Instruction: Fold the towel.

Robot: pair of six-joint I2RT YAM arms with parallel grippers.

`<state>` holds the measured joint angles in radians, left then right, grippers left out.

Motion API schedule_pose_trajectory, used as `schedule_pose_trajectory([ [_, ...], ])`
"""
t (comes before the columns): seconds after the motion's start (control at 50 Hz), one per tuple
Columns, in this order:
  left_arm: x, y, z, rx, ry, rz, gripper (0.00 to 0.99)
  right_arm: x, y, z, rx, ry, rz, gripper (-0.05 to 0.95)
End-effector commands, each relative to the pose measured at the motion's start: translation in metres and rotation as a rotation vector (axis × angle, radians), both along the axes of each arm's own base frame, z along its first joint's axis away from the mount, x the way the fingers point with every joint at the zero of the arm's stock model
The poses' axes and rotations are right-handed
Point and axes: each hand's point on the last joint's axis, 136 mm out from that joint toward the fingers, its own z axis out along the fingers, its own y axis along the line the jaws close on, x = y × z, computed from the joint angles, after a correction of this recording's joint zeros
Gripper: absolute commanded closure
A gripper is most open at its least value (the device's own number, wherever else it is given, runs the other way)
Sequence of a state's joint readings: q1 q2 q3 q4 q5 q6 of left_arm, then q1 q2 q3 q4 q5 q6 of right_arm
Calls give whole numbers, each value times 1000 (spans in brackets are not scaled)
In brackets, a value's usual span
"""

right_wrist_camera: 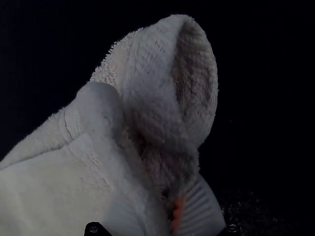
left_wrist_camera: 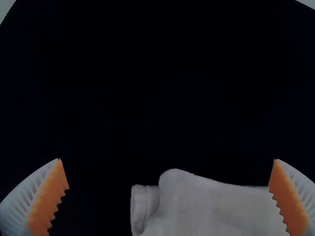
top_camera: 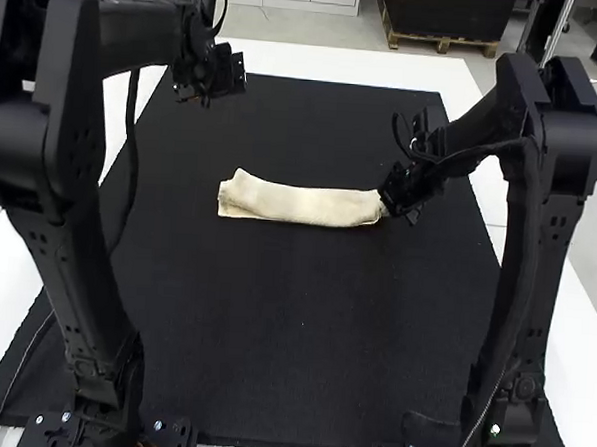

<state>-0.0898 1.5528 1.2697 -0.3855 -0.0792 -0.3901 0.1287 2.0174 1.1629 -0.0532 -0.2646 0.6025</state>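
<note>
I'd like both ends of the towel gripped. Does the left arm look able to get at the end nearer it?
Probably yes: the left gripper is open, and nothing seems to stand between it and that end of the towel. The right gripper is at the opposite end.

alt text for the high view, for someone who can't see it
A cream towel lies in a narrow, folded strip across a black mat, with the right arm's claw at its right end. The left arm's claw hangs over the mat, beyond the towel's left end.
</note>
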Motion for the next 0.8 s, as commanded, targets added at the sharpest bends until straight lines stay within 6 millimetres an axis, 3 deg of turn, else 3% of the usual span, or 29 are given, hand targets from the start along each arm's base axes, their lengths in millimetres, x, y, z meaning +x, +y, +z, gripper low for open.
schedule_pose_trajectory([
  [0.0,-10,4,25,5,-67,8,36,11,-9,31,-11,-75,-28,908],
  [0.12,-19,10,36,12,-108,28,38,10,-9,37,-10,-83,-27,908],
  [0.38,-36,31,36,11,-124,68,38,10,2,47,-7,-106,1,908],
  [0.78,-43,31,38,22,-134,52,39,12,36,68,18,-144,73,908],
])
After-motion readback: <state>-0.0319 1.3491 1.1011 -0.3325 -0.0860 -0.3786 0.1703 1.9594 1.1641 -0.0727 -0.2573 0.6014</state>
